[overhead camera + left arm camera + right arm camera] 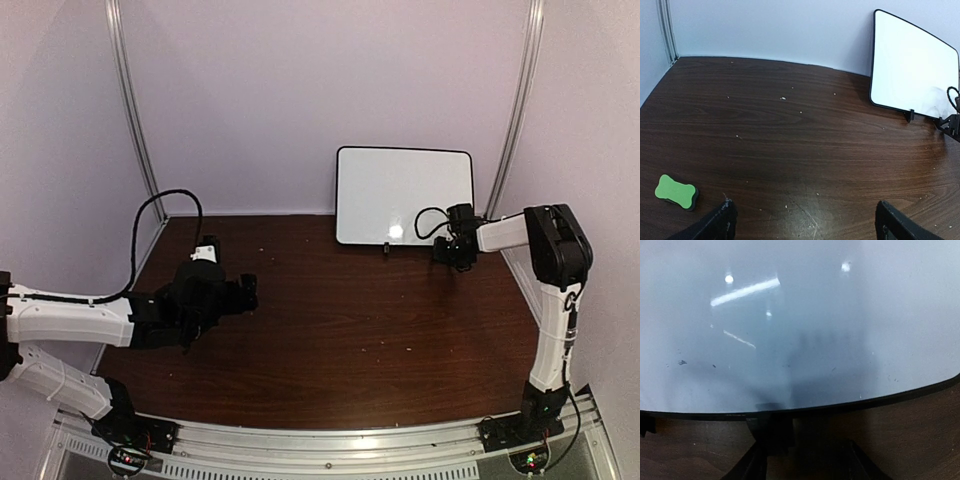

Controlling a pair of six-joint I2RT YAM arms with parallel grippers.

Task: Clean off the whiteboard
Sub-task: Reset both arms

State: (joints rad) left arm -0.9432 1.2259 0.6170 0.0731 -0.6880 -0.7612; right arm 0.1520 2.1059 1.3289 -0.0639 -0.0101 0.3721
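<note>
The whiteboard (403,195) stands nearly blank at one o'clock on the table (350,330); the right gripper (458,250) sits at its five o'clock corner, jaws seemingly parted in the dim wrist view, though I cannot tell for sure; the left gripper (240,292) gapes wide, empty, at nine o'clock; a green eraser (676,191) lies near it.

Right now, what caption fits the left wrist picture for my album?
Open left gripper above the table, green eraser near left, whiteboard standing far right by the wall.
</note>
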